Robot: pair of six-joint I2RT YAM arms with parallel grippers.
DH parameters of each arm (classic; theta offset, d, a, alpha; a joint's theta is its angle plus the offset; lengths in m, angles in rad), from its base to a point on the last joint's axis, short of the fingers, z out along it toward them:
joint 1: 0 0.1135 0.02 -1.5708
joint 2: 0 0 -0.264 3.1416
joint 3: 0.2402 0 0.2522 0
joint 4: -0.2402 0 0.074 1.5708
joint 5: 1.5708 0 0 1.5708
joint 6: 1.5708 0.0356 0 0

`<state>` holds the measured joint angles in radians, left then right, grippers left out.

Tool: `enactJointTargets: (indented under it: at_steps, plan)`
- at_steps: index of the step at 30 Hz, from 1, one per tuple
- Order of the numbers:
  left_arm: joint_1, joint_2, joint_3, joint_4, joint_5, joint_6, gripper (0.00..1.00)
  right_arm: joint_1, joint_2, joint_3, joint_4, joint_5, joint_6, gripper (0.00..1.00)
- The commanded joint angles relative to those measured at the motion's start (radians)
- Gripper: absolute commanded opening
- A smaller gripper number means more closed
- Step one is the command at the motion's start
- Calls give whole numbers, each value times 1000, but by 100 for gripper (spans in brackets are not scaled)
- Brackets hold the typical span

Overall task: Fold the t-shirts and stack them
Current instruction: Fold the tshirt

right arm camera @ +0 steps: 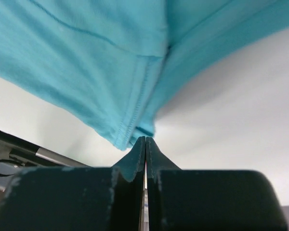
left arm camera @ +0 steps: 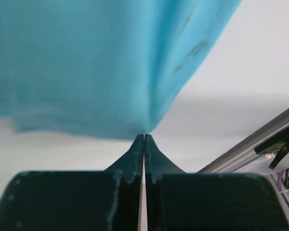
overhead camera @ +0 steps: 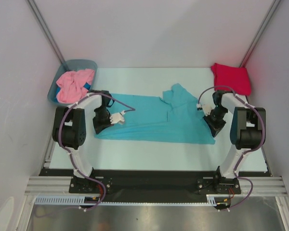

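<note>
1. The turquoise t-shirt (overhead camera: 154, 120) lies spread across the middle of the table (overhead camera: 149, 151), rumpled at upper centre.
2. The left gripper (left arm camera: 144, 137) sits at the shirt's left end, jaws together, pinching turquoise cloth at the tips.
3. The right gripper (right arm camera: 145, 139) sits at the right end, jaws together on a hemmed corner.
4. The crimson t-shirt (overhead camera: 231, 77) sits folded at upper right. The pink t-shirt (overhead camera: 74, 84) is bunched in the tub (overhead camera: 82, 62) at upper left.
5. I judge this to be the first fold of the turquoise shirt.
6. Next I need both arms carrying their edges in step, keeping the cloth taut and laying it even before I release.
</note>
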<state>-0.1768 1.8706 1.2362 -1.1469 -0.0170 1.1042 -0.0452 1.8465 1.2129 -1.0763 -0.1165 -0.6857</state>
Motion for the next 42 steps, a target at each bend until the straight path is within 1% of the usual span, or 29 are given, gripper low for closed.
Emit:
enactJointTargets:
  at_steps: [1,2,5,8,11,12,13,14,17,20,23,31,36,42]
  plan:
    - [14,-40,175,-106,51,-24,2,1,-44,121,-48,21,-8,0]
    - [13,-45,242,-112,52,-27,9,5,-46,141,-51,14,-11,0]
    - [13,-65,353,-128,32,-24,9,18,-44,194,-53,12,-12,0]
    - [14,-59,402,-117,31,-26,10,27,-26,227,-34,-3,0,0]
    - [14,-39,375,-102,38,-46,11,42,3,246,1,-18,20,0]
    - [13,-27,359,-88,43,-50,10,74,11,250,9,-25,37,0]
    - [13,-22,344,-74,46,-52,4,82,17,252,31,-34,46,0]
    - [13,-22,298,-54,46,-52,0,91,23,247,42,-47,57,0]
    - [11,-10,228,5,42,-50,0,146,52,226,93,-57,87,0]
    - [11,10,201,47,38,-55,0,192,68,220,148,-63,117,0]
    - [10,25,200,73,51,-67,0,218,97,229,174,-68,141,0]
    - [-13,55,204,136,72,-69,0,234,158,258,203,-75,172,0]
    - [-29,104,226,138,86,-64,0,235,181,264,216,-58,186,0]
    - [-35,114,258,134,100,-58,0,235,204,263,230,-58,206,0]
